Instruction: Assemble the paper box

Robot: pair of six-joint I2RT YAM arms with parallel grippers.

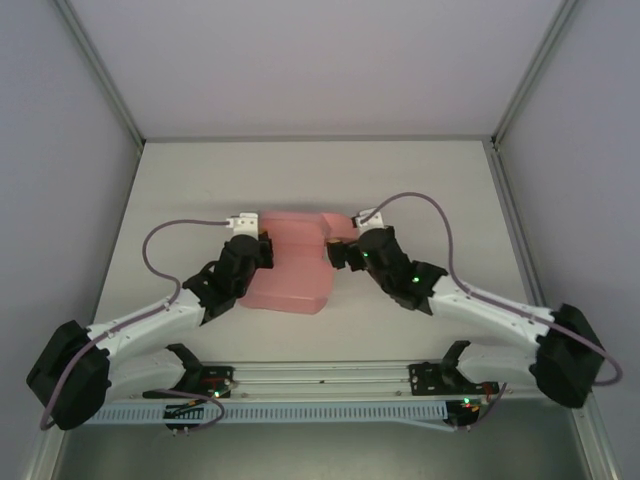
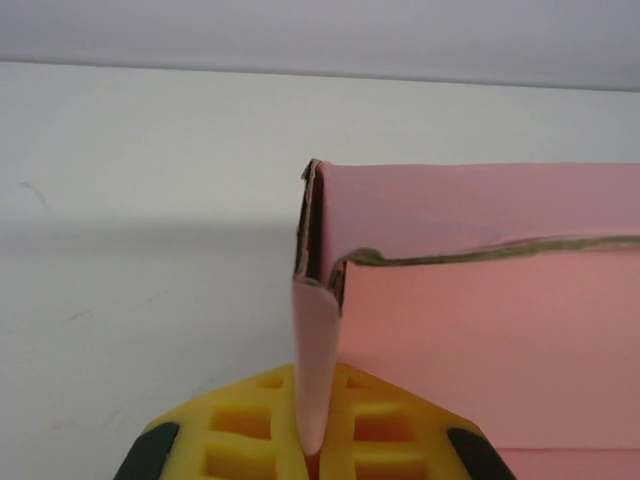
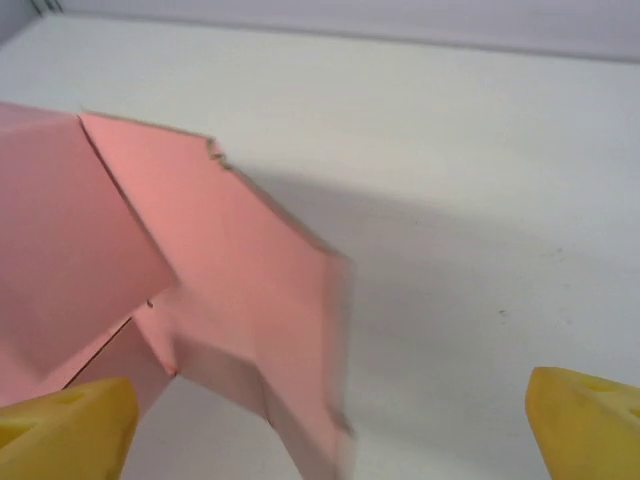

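Your left gripper (image 2: 312, 440) clamped on paper box (image 1: 290, 270) left flap; your right gripper (image 3: 325, 425) spread wide, beside its right end.

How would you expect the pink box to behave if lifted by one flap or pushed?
The box is probably floppy: the flap pinched in the left claw curves. Likely light: thin card, so a push should slide it over the table. Perhaps easily torn: its fold edges look frayed.
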